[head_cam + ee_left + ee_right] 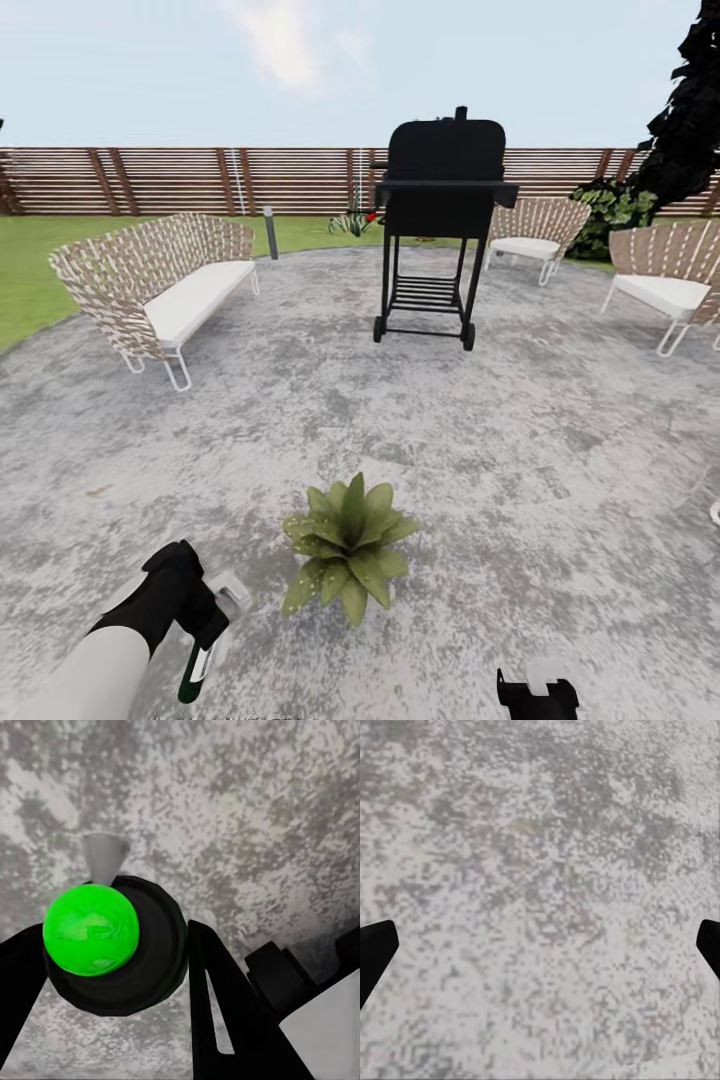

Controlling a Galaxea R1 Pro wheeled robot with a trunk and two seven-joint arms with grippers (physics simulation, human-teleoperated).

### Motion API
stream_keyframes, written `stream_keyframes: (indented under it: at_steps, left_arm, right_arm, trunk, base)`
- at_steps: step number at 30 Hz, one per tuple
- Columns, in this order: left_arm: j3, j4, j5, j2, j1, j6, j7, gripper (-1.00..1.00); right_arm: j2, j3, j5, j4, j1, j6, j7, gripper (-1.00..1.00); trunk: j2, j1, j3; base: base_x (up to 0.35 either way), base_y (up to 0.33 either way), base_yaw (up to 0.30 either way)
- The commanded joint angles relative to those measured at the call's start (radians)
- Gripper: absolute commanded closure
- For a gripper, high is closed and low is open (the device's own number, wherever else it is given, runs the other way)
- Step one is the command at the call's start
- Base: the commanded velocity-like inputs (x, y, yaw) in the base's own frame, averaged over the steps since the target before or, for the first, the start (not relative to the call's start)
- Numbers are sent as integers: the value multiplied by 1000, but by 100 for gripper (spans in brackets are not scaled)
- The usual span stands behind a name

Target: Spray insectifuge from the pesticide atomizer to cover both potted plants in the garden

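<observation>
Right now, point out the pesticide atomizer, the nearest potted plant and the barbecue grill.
pesticide atomizer (pixel 91 931), left wrist view, green mark.
potted plant (pixel 347 545), head view, leaf rosette centre.
barbecue grill (pixel 445 150), head view, black lid.

A dark spray bottle (pixel 200 665) with a white trigger head is held just beside a low, white-speckled green plant (pixel 347 545) on grey paving (pixel 520 430)

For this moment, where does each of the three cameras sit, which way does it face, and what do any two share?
Head view: on the head, facing forward and down over the paved circle; potted plant, barbecue, left gripper holding the spray bottle, right gripper.
Left wrist view: along its fingers, down at paving and bottle.
Right wrist view: down at bare paving; fingertips apart.
Shared: head and left wrist views both show the bottle.
</observation>
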Motion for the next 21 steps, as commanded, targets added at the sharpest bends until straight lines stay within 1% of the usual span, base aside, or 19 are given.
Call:
stream_keyframes:
  at_steps: [1, 3, 5, 8, 13, 21]
  left_arm:
    - [4, -1, -6, -1, -1, 7, -7, 100]
    - [4, -1, -6, -1, -1, 7, -7, 100]
    - [4, -1, -7, -1, -2, 7, -7, 100]
    - [4, -1, -6, -3, -5, 20, -7, 100]
    - [3, -1, -5, -7, -7, 26, -7, 100]
    - [3, -1, -6, -10, -10, 26, -7, 100]
  right_arm:
    - [0, -7, 11, 1, -1, -3, -3, -100]
    - [0, -7, 11, 1, -1, -3, -3, -100]
    - [0, -7, 11, 0, -1, -4, -3, -100]
    - [-1, -7, 11, 0, -1, -5, -3, -100]
    - [-1, -7, 11, 0, -1, -4, -3, -100]
    - [-1, -7, 11, 0, -1, -4, -3, -100]
  trunk:
    - [0, 0, -1]
    - [0, 0, -1]
    - [0, 0, -1]
    - [0, 0, -1]
    - [0, 0, -1]
    - [0, 0, -1]
  base:
    - [0, -114, 277]
    - [0, -192, 275]
    - [0, -251, 133]
    - [26, -270, 19]
    - [133, -273, 19]
    - [116, -273, 253]
